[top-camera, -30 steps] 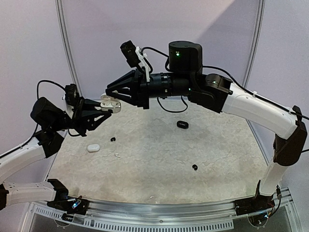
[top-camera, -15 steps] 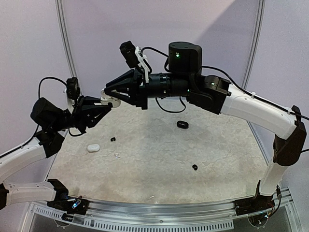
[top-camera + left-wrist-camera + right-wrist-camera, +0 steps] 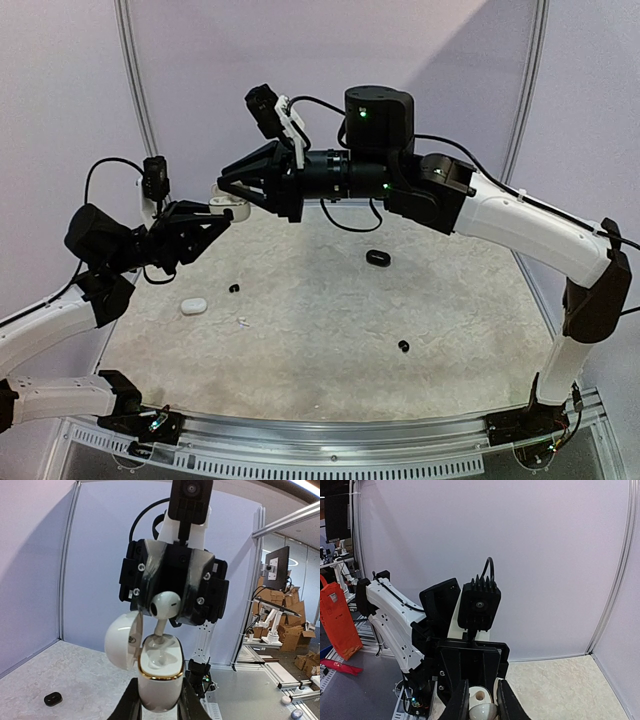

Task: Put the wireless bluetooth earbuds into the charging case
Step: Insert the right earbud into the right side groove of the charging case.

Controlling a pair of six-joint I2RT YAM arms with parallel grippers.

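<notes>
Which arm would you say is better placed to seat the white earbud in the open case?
The right. The right gripper is shut on the white earbud, whose stem points into the open charging case. The left gripper is shut on that case, so it should only hold steady.

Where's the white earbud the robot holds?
In the left wrist view, centre: the earbud is pinched by the right gripper, stem pointing into the open case in the left gripper.

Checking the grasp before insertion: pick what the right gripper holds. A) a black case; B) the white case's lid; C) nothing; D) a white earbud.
D: the left wrist view shows the right gripper pinching a white earbud, stem pointing down toward the open white case that the left gripper holds.
</notes>
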